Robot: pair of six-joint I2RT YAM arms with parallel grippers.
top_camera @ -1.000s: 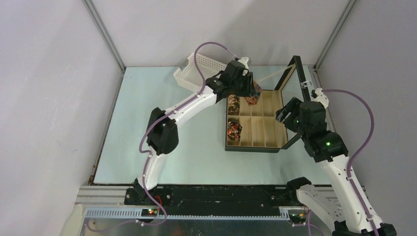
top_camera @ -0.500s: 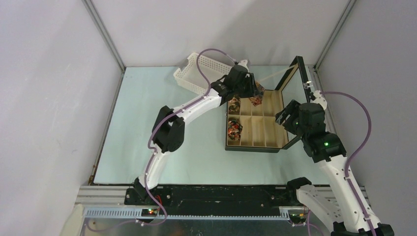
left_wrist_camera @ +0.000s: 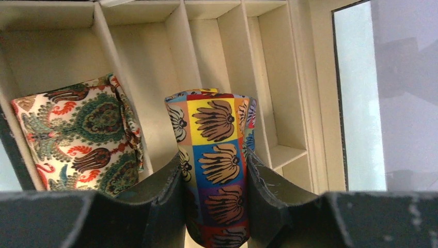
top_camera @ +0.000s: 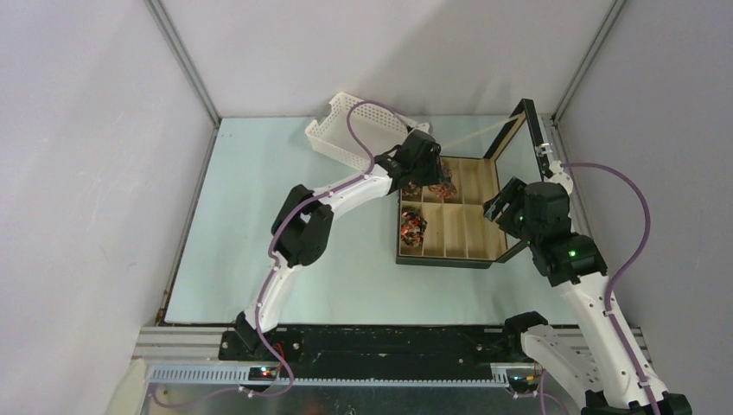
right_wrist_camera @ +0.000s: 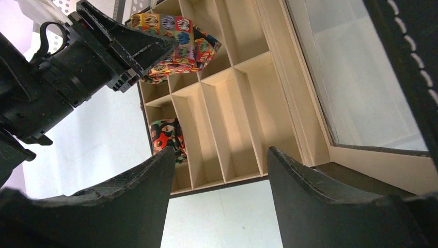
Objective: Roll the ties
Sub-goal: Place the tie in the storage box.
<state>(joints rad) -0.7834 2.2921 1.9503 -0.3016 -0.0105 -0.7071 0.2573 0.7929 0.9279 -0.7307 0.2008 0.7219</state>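
Worktop (top_camera: pixel 259 216): pale green, walled on three sides. Black box (top_camera: pixel 449 260) with cream dividers sits in the right half, toward the far edge. Its glass lid (top_camera: pixel 512 143) stands open along the box's right side. White perforated basket (top_camera: pixel 346 131) is at the far edge, just beside the box's far-left corner.

Left arm reaches across to the far-left part of the box. Left tool (left_wrist_camera: pixel 214 173) is clenched on the squares tie (left_wrist_camera: pixel 217 129), both fingers pinching the coil from either side. Right tool (right_wrist_camera: pixel 221 152) is released, fingers spread with nothing between them, hovering over the box's right edge by the lid.

Squares tie is a roll of yellow, orange and blue squares with dark flower prints. It is held at the far row, second compartment from the box's left wall; can't tell if it touches the compartment floor. Paisley tie (left_wrist_camera: pixel 82 134), cream with green and red, is coiled in the far-left compartment, one divider away from the squares tie. Third tie (top_camera: pixel 411 227), a red and dark coil, is in the near-left compartment.
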